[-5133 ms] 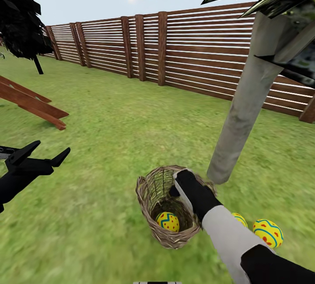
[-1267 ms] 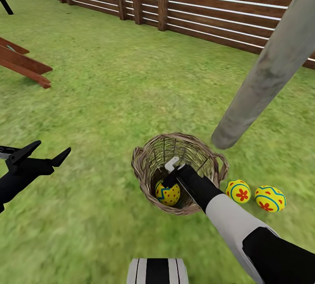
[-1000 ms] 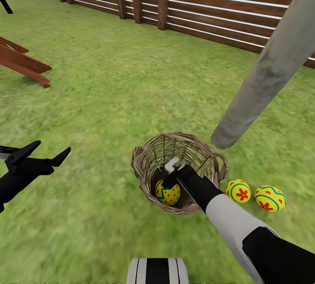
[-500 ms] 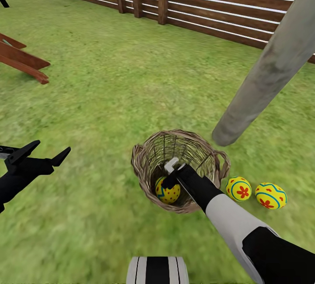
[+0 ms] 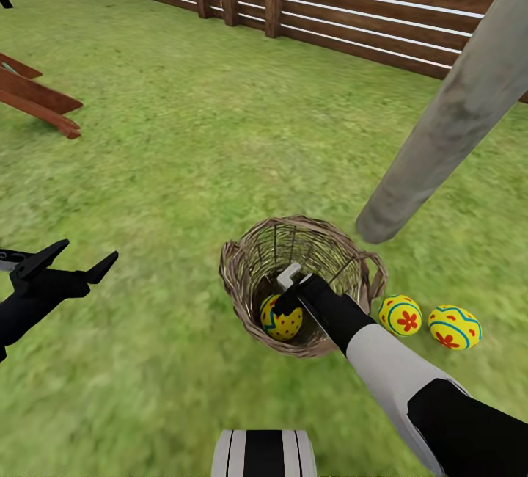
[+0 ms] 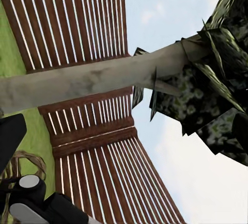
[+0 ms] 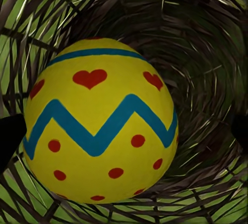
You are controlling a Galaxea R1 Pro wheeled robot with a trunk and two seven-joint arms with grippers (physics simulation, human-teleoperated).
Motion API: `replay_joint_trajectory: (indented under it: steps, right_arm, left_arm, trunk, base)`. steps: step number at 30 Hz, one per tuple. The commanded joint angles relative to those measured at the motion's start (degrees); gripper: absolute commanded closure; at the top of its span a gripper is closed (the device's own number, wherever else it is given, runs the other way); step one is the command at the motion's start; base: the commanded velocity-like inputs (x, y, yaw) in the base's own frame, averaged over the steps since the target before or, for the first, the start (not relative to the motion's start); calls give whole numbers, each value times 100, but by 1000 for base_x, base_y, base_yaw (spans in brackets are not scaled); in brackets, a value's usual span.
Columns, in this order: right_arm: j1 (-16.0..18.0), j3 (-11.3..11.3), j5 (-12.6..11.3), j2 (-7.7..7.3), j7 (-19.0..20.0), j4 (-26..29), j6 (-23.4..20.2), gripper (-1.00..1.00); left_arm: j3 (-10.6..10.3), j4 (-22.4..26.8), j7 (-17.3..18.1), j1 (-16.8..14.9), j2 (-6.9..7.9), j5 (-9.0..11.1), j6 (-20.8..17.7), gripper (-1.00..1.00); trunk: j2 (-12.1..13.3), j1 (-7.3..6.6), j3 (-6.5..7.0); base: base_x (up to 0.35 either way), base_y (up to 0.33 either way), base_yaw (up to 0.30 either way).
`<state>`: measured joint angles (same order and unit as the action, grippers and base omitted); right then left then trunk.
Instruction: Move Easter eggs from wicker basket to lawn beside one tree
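Observation:
The brown wicker basket [image 5: 246, 293] stands upright on the lawn [image 5: 183, 154] beside the pale grey trunk of the tree [image 5: 440, 125]. One yellow Easter egg [image 5: 279, 321] with a blue zigzag lies at the basket's bottom. My right gripper [image 5: 284, 304] reaches down inside the basket, right above this egg. In the right wrist view the egg [image 7: 101, 125] sits between dark fingertips [image 7: 9, 140] that stand wide apart, so the gripper is open. Two more eggs [image 5: 400, 315] [image 5: 454, 327] lie on the grass right of the basket, near the trunk. My left gripper [image 5: 86, 251] hovers open at the left, holding nothing.
A brown slatted wooden fence [image 5: 352, 0] runs along the back of the lawn. Reddish wooden beams [image 5: 37, 103] lie on the grass at far left. The left wrist view looks at the trunk [image 6: 77, 84], dark leaves [image 6: 217, 79] and fence.
The head view has tilted down a little more. My right gripper stays inside the basket over the egg, deeper than five seconds ago. The left arm has not moved.

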<state>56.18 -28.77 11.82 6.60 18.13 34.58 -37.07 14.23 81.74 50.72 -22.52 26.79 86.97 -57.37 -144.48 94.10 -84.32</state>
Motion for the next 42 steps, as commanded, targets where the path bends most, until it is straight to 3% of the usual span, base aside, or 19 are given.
replay_joint_trajectory:
  steps: [1,42]
  right_arm:
    - [4,-5,63,-1,41,3,-20,-100]
    - [7,11,40,3,59,-34,-16,-100]
  left_arm:
    - [1,-4,16,-1,1,0,-19,-100]
    - [1,-9,17,2,1,10,-19,-100]
  trunk:
    - [-1,-1,-11]
    - [-9,14,-409]
  base:
    - [0,0,0]
    - [0,0,0]
